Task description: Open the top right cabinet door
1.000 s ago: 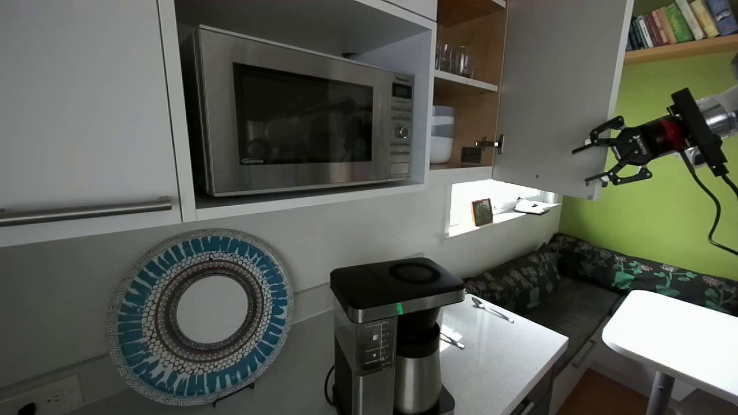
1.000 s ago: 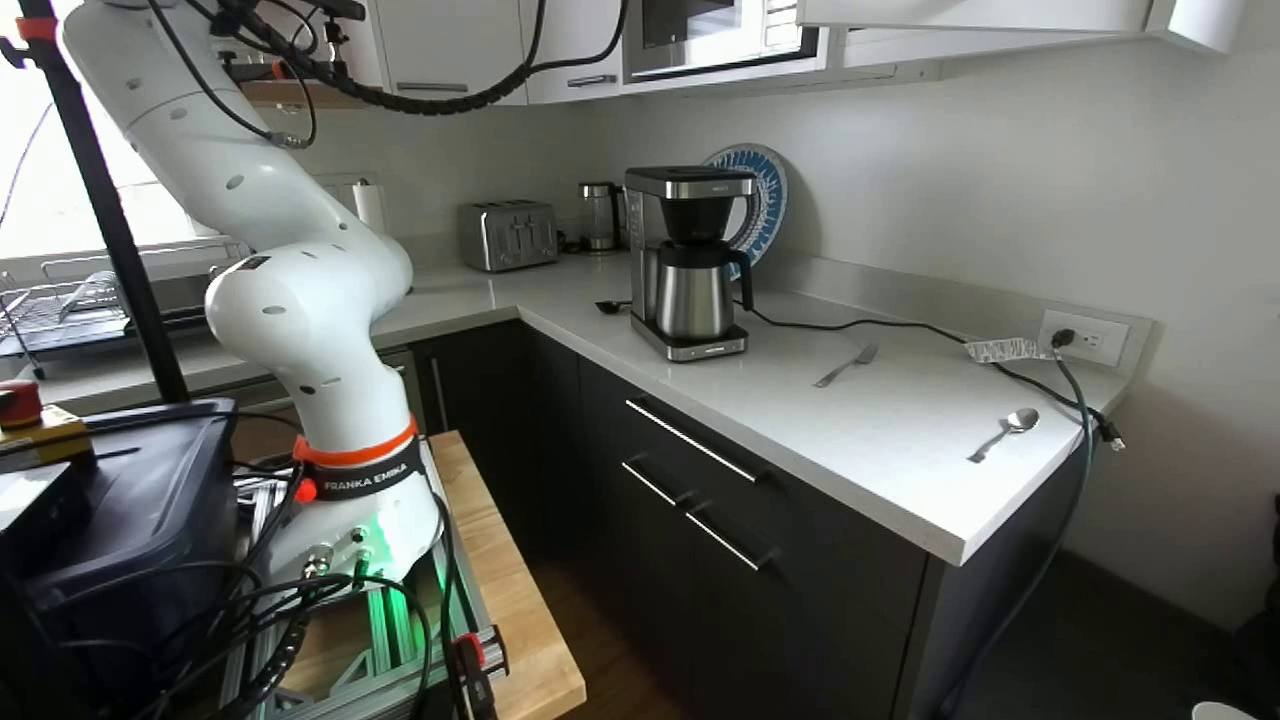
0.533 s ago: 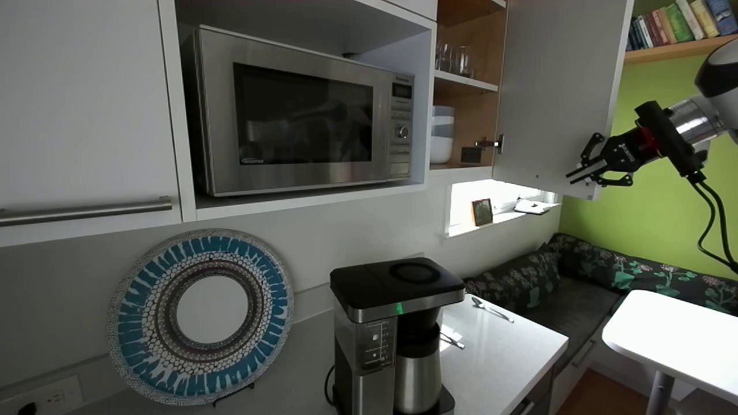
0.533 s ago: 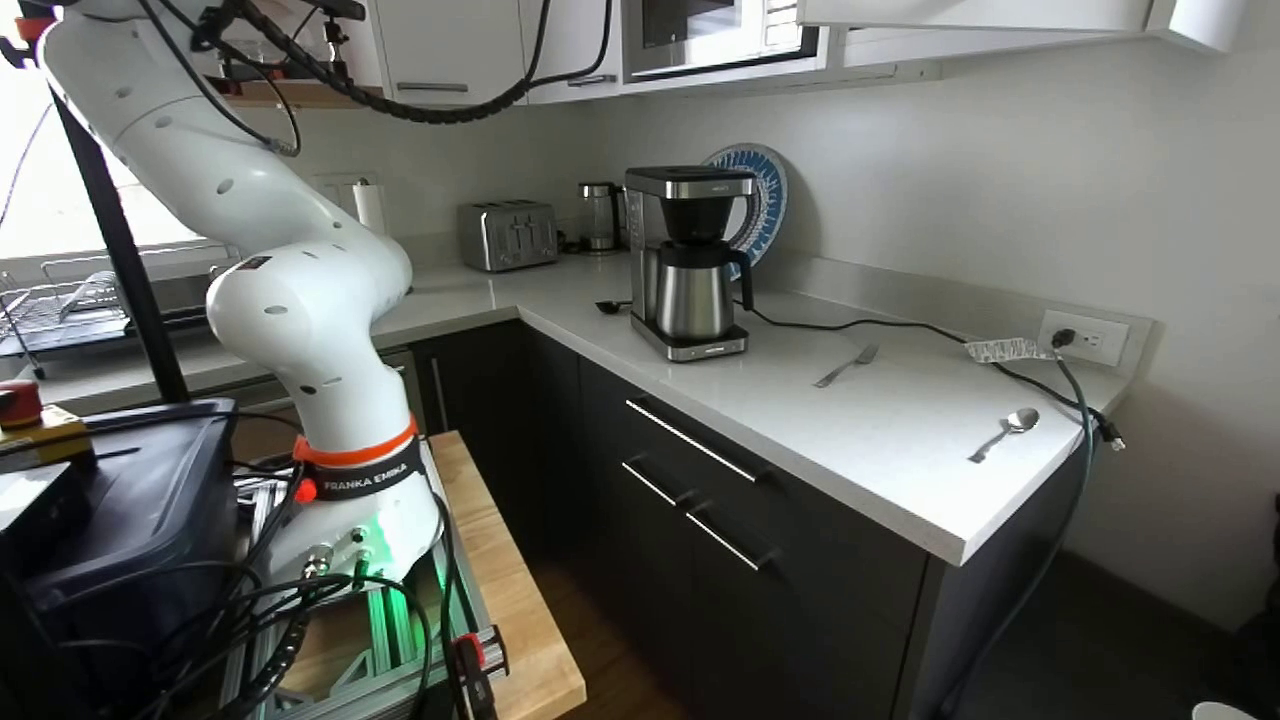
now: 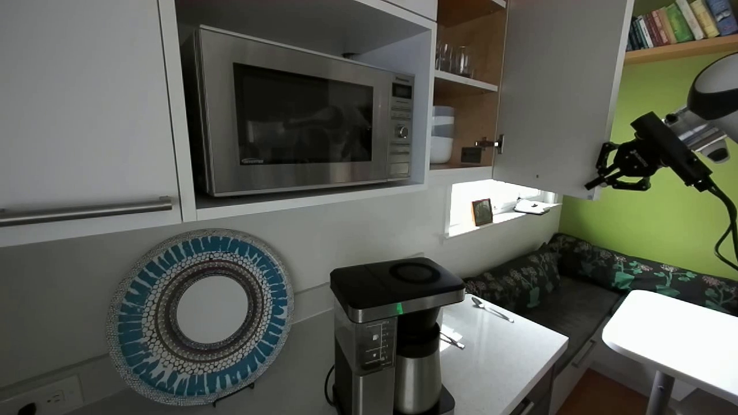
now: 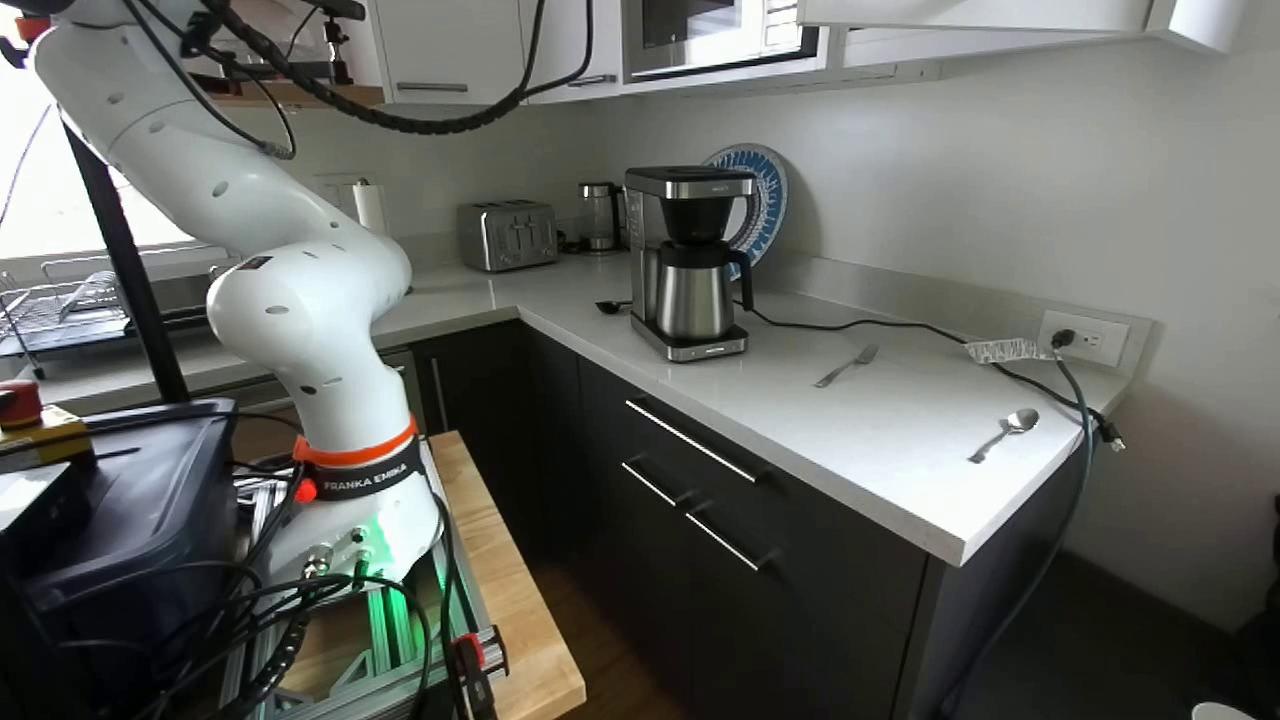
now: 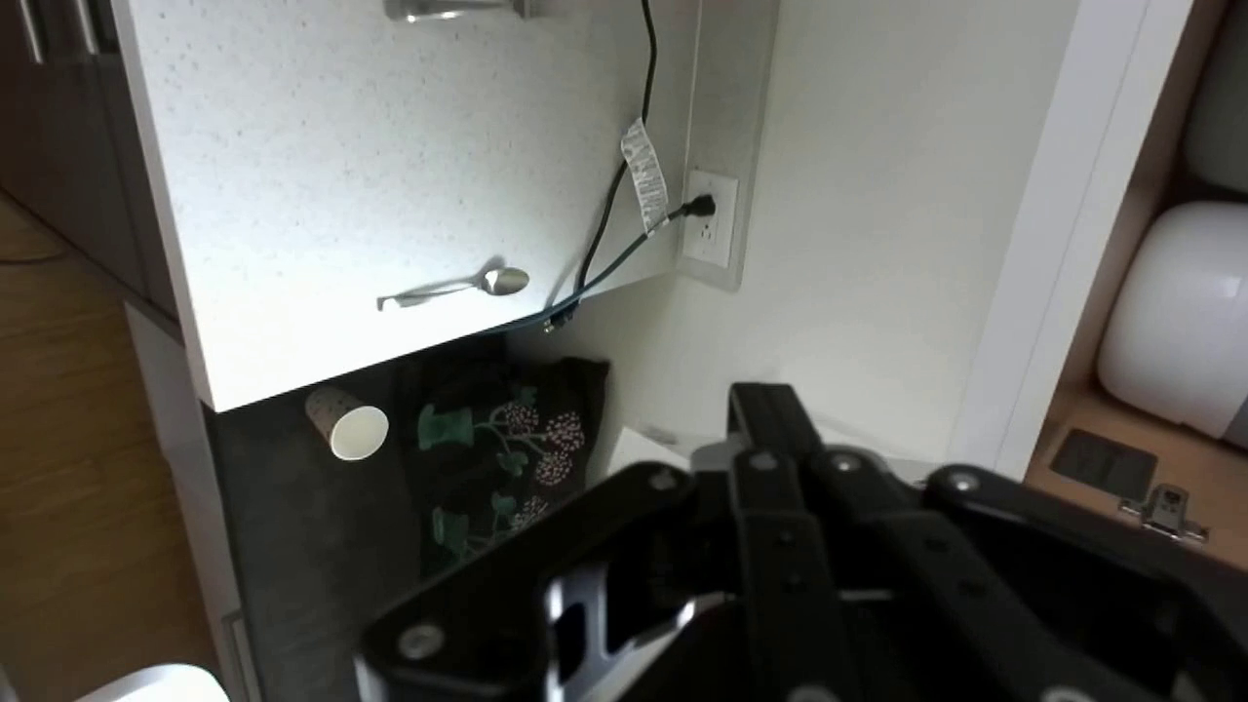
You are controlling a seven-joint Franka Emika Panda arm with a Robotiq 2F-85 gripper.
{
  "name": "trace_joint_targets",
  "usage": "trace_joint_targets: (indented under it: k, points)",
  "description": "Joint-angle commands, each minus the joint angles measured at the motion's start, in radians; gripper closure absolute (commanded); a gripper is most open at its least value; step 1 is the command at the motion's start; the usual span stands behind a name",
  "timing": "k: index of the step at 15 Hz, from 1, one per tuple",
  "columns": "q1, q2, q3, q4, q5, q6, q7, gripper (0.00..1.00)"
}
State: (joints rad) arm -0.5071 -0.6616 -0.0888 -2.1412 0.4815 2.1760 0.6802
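The top right cabinet door (image 5: 556,98) is a tall pale panel that stands swung wide, its inner face showing in an exterior view. Behind its hinge the wood-brown cabinet interior (image 5: 470,124) is exposed; the door's handle is hidden. My gripper (image 5: 591,184) tilts downward at the door's lower free corner. Its tips overlap that corner in the picture, and I cannot tell whether they touch. In the wrist view the black fingers (image 7: 780,439) are together with nothing between them. The door itself cannot be made out there, only the cabinet frame (image 7: 1058,234).
A steel microwave (image 5: 305,115) sits in the niche beside the opened cabinet. Glasses (image 5: 455,59) and a striped container (image 5: 441,134) stand on its shelves. Below are a coffee maker (image 6: 695,260), a fork (image 6: 848,365) and a spoon (image 6: 1005,434) on the counter (image 6: 900,460).
The gripper has gone from open to shut and tilted further down, staying by the door's corner. More of the arm has come into view behind it. The door looks unmoved.
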Motion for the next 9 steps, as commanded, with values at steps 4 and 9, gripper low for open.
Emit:
trace_joint_targets:
  k: [4,9]
  points:
    - [0.058,-0.022,-0.042,-0.076,-0.076,0.154,0.006,1.0]
    - [0.039,-0.023,-0.076,-0.068,-0.139,0.208,-0.002,1.0]
